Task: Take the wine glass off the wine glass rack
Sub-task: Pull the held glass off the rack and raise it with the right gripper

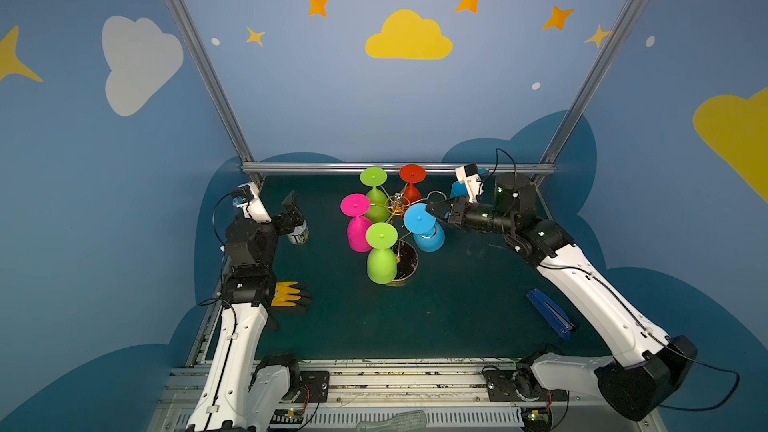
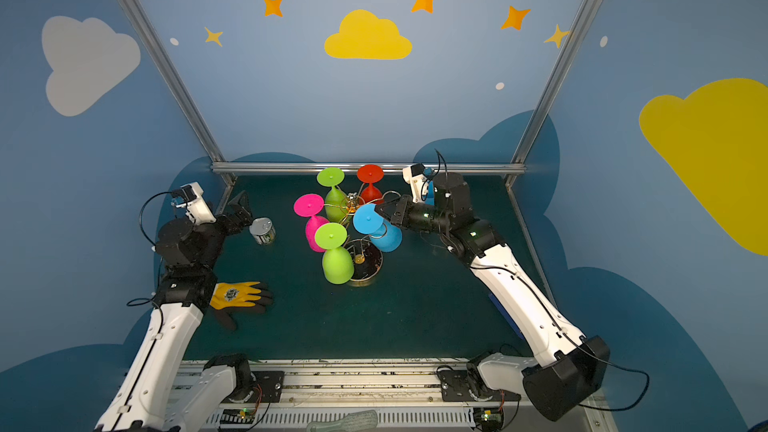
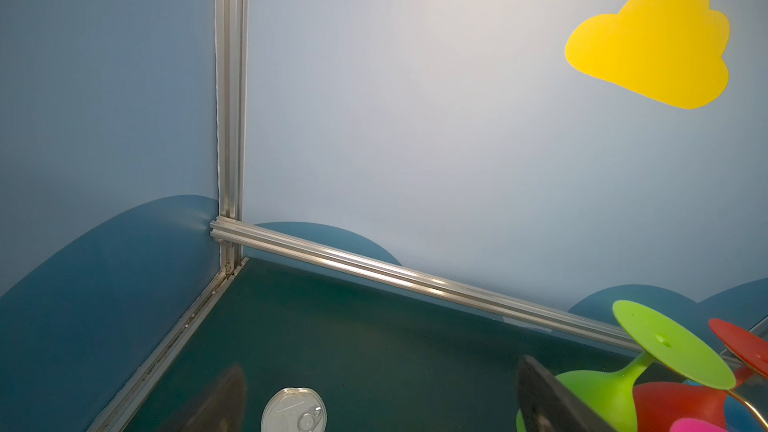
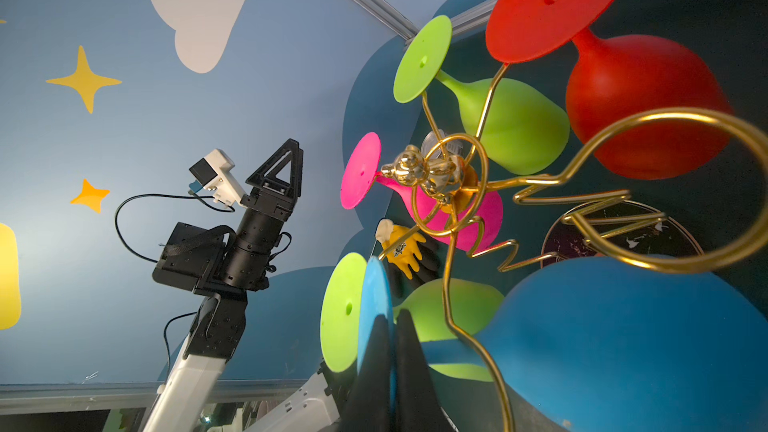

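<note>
The right gripper (image 1: 431,208) is pinched shut on the foot of the blue wine glass (image 1: 430,239), which hangs bowl-down from the right-hand loop of the wine glass rack (image 1: 409,263), probably to slide it outward. The left gripper (image 1: 296,211) hovers wide open, far left, by a tin can (image 1: 298,236).

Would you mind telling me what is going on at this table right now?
The right gripper is shut on the foot of the blue wine glass, which hangs upside down on the gold wine glass rack and is not yet off its loop. A pink glass, a red glass and two green glasses hang there too. The left gripper stands open beside a tin can, holding nothing.
</note>
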Robot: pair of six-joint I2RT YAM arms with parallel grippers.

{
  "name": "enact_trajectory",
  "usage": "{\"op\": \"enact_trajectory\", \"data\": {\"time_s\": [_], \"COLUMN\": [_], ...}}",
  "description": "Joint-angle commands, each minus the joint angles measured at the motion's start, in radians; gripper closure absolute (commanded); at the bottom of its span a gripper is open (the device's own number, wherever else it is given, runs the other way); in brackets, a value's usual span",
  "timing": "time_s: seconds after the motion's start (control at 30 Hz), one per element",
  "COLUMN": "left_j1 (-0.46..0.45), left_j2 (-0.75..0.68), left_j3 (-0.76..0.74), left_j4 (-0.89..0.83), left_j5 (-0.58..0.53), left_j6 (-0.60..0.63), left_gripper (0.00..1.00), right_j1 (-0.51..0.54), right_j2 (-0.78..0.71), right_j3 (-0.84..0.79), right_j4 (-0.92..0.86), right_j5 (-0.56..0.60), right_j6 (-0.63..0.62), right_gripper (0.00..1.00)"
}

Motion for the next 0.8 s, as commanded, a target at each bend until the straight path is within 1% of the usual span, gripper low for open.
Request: {"op": "enact_trajectory", "data": {"time_s": [0.0, 0.33, 0.5, 0.77], "left_j1": [-0.002, -0.004, -0.003, -0.005], "left_j2": [-0.015, -0.019, -0.02, -0.02], "left_j3": [-0.007, -0.007, -0.008, -0.008], "left_j4": [0.031, 0.032, 0.032, 0.032], "left_j5": [0.001, -0.001, -0.001, -0.002], "left_j6": [-0.004, -0.003, -0.003, -0.003], "left_gripper": [0.01, 0.0, 0.0, 0.01], "right_j1": [0.006, 0.029, 0.039, 0.048], "right_j2": [0.022, 0.039, 0.017, -0.05], "right_j3": [0.031, 0.032, 0.015, -0.056], "right_j4": [0.087, 0.089, 0.055, 0.018], "right_j5": [0.012, 0.006, -0.001, 0.01], "right_j6": [0.022, 0.035, 0.029, 0.032], "right_gripper": [1.0, 1.0, 1.0, 1.0]}}
